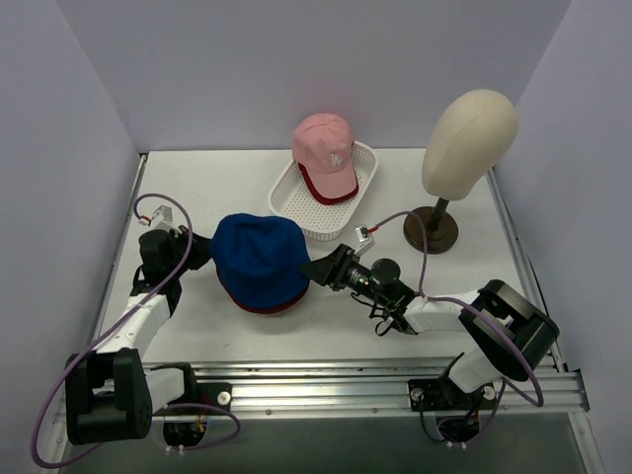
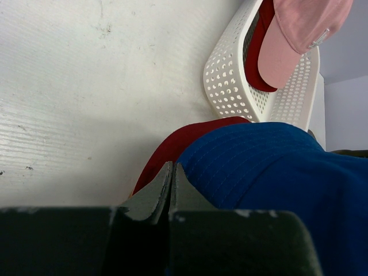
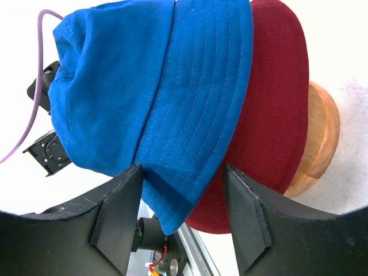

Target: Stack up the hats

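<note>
Now: pink cap [image 1: 324, 146] in white basket [image 1: 299, 208], at far rim.

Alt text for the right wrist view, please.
A royal-blue fabric bucket hat sits over a dark red fabric bucket hat on a round pale wooden block. The open right claw straddles the blue brim.

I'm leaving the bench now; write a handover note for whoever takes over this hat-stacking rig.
Left gripper: shut, at the stack's left edge.
Right gripper: open, jaws astride the brim of the royal-blue fabric bucket hat.
That hat sits over the dark red fabric bucket hat, mid-table.
Pale pink baseball cap lies in the white perforated plastic basket.
Done: two stacked, plus the pink cap on a red cap.
</note>
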You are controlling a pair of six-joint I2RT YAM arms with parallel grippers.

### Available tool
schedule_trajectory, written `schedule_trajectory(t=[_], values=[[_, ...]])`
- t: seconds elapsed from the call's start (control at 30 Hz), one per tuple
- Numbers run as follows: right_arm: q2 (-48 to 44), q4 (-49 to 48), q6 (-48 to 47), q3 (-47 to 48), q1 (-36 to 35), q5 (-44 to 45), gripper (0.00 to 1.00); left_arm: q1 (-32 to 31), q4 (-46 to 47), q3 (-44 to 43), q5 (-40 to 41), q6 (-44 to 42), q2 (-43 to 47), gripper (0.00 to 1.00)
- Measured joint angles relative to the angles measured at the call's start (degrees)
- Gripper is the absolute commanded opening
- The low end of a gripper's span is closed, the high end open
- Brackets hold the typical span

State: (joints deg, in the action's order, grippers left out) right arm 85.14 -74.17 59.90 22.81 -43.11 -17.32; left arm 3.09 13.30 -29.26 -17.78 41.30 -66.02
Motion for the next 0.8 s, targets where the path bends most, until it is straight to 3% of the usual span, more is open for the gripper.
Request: schedule_trajectory(t=[0.13,0.27,0.37,0.47,0.8], values=[[0.0,0.0,-0.2,0.0,0.0,1.3,0.50,0.0,0.1,0.3,0.0,0.0,0.0,0.02],[0.0,0.0,-0.4,0.1,0.0,2.4,0.33,0.0,0.1,0.4,0.0,0.0,0.0,0.02],[0.5,-0.1,-0.4,0.4,0.0,3.0,0.13,0.0,0.1,0.5,0.0,0.0,0.0,0.02],[2.1,-0.3,-0.2,0.9,0.0,3.1,0.00,0.0,0.0,0.5,0.1,0.0,0.0,0.02],[7.5,-2.0,0.0,0.5,-0.1,3.4,0.00,0.0,-1.3,0.5,1.1,-0.4,0.5,0.02]])
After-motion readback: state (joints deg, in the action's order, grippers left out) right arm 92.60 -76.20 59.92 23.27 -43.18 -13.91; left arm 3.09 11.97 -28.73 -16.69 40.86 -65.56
